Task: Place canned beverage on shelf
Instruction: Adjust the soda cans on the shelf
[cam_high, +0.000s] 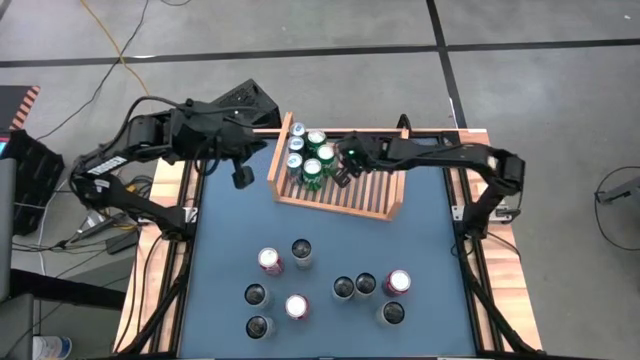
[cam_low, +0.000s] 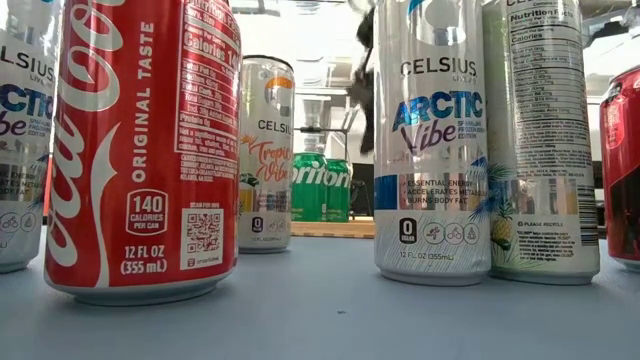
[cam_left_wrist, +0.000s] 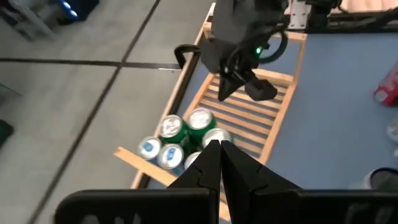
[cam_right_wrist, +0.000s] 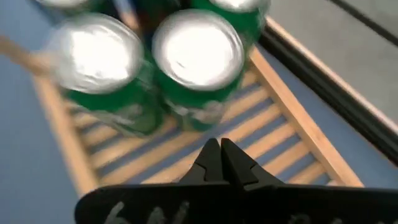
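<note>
From my station, nearest the table's front edge, I see loose cans standing on the blue table (cam_high: 220, 240): a red cola can (cam_low: 145, 150) and tall white Celsius cans (cam_low: 432, 140) fill the low view, and from above I count nine scattered in a loose cluster. Beyond them, at the far side, sits the shelf (cam_high: 385, 205), its slatted base bare on the right and a group of green and blue cans (cam_high: 308, 155) packed into its left end. My right arm reaches in from the right, stretched nearly level over the shelf, and its right end effector (cam_high: 342, 178) hangs just beside the green cans with fingers pressed together on nothing. My left arm is folded at the far left corner, and the left end effector (cam_high: 242, 177) hovers above the table just outside the shelf's left side board, fingers also together and empty.
</note>
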